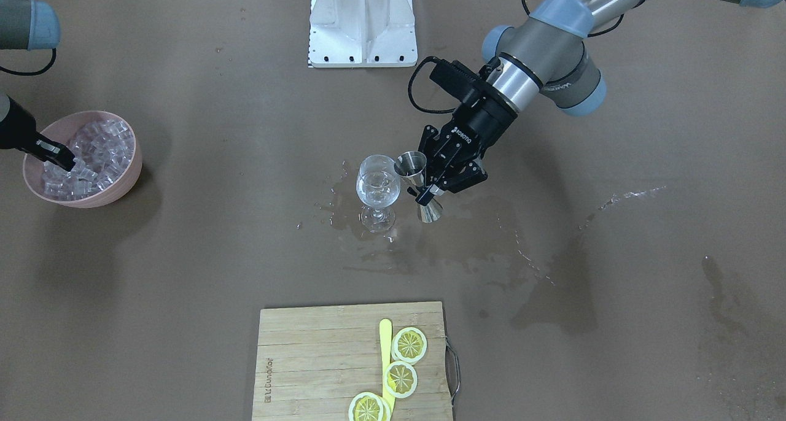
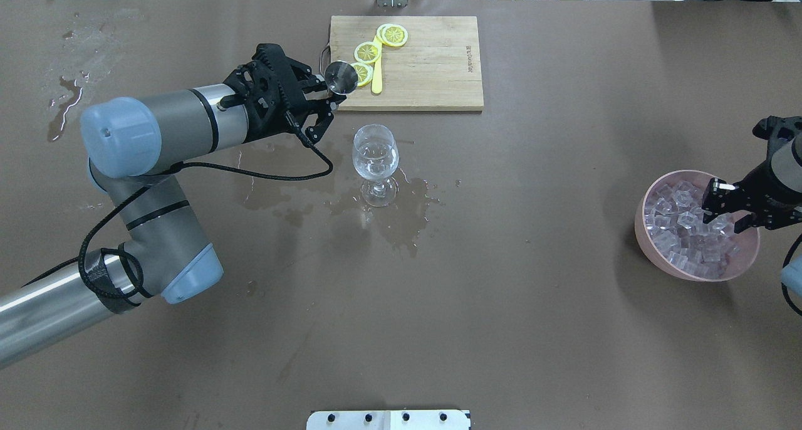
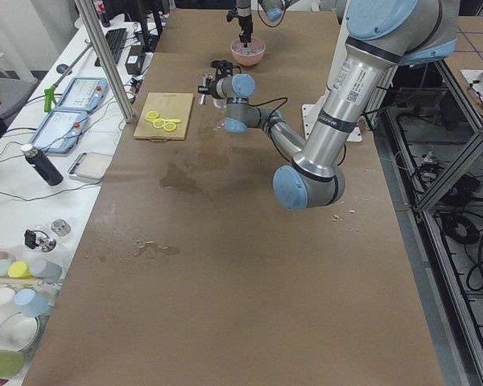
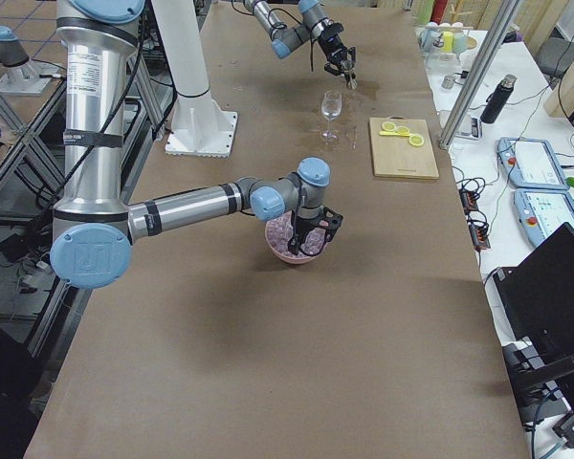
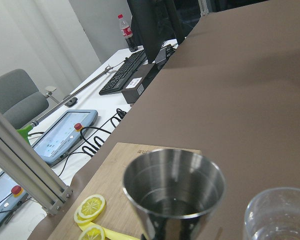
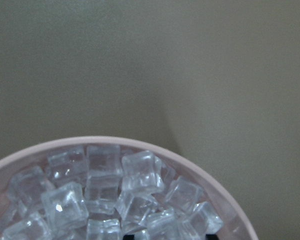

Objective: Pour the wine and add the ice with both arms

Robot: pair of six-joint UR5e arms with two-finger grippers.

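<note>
My left gripper [image 1: 439,181] is shut on a steel jigger [image 1: 417,178], held about upright just beside the wine glass [image 1: 377,188], apart from its rim. The glass stands on the table and holds a little clear wine [image 2: 374,160]. In the left wrist view the jigger [image 5: 174,190] looks nearly empty, with the glass rim [image 5: 280,215] at the lower right. My right gripper [image 2: 727,207] is open, with its tips down among the ice cubes [image 2: 686,229] in a pink bowl [image 2: 645,229]. The ice [image 6: 105,190] shows along the bottom of the right wrist view.
A wooden cutting board [image 2: 432,66] with lemon slices [image 2: 393,35] and a yellow knife lies beyond the glass. Spilled liquid [image 2: 401,210] wets the table around the glass foot. A white metal bracket [image 1: 362,22] stands at the robot's base.
</note>
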